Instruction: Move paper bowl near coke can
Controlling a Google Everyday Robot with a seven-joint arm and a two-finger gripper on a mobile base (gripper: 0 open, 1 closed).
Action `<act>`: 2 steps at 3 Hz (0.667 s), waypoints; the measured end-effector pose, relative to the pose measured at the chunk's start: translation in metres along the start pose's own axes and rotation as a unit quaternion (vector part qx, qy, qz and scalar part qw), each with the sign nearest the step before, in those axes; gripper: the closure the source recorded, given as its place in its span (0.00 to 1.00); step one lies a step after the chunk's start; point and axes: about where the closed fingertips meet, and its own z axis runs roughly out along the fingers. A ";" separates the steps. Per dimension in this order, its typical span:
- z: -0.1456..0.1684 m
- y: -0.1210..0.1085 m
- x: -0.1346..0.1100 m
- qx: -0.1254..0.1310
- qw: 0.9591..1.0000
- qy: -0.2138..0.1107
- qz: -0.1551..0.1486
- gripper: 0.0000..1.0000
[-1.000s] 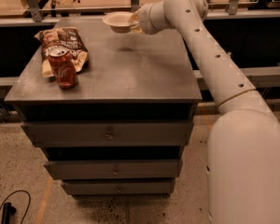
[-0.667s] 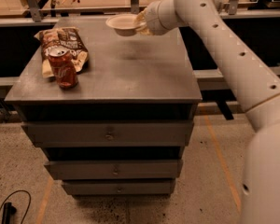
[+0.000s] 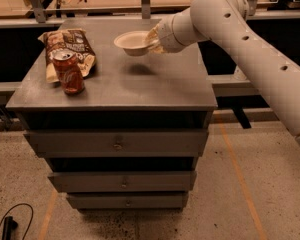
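In the camera view, over the rear middle of the desk: holding the paper bowl in the tool, clamped onto the rim on the side nearest the arm. Gripped there, probably, because of the shallow wall and wide lip, with nothing else thin enough to pinch. Carried mouth up and roughly level, off the surface, to judge by the shadow lying apart from it on the desk below. Lifted rather than slid, likely to spare light paper from dragging or folding.

Toward the front corner at the left of the view: standing upright, the coke can, just in front of a crinkled brown snack bag lying flat. Touching or only close, cannot tell. Well apart from the bowl, with bare top between.

Judged as mid-carry: grasped and raised, not yet set down near the can. Calls for a sweep across toward the can, then a lowering onto the open patch beside it, not onto the bag. Worth watching: buckling of the rim under a one-sided pinch, and knocking the can over while coming in low.
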 end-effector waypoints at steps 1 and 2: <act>0.000 -0.004 0.001 0.004 1.000 0.001 0.001 1.00; 0.004 0.005 -0.025 -0.006 1.000 -0.011 -0.004 1.00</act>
